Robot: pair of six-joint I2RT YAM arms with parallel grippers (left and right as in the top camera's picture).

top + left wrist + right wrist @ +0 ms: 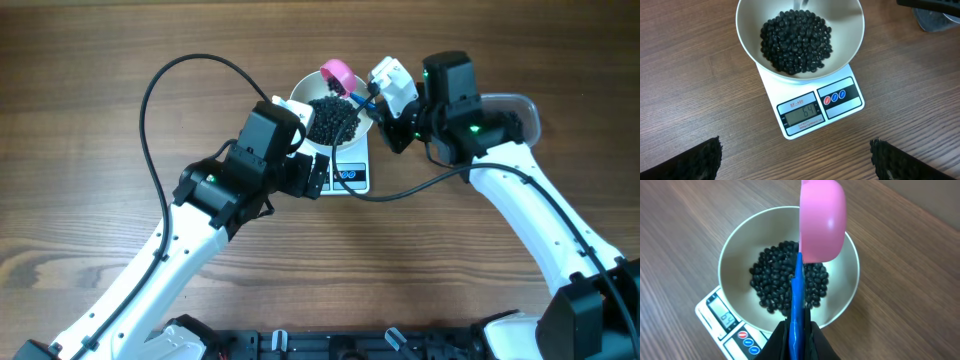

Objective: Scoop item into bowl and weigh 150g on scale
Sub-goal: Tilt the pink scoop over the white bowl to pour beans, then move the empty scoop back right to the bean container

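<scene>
Beyond the right fingers (777, 344) clamping the scoop (822, 225), pellets (771, 282) lie in the bowl (735, 255).

The beans (796, 42) are black and a bit shiny. The bowl (747, 30) is plain white. The scale (771, 87) is white too, with a grey display (801, 115) showing dark digits and a black strip (852, 89) with three buttons (834, 96), one red and two blue. The scoop (822, 222) is bright pink and its handle (797, 295) is blue. The table (690, 75) is brown wood with darker streaks. The robot arms (170, 255) are white with black parts (small green lights glow on them).
</scene>
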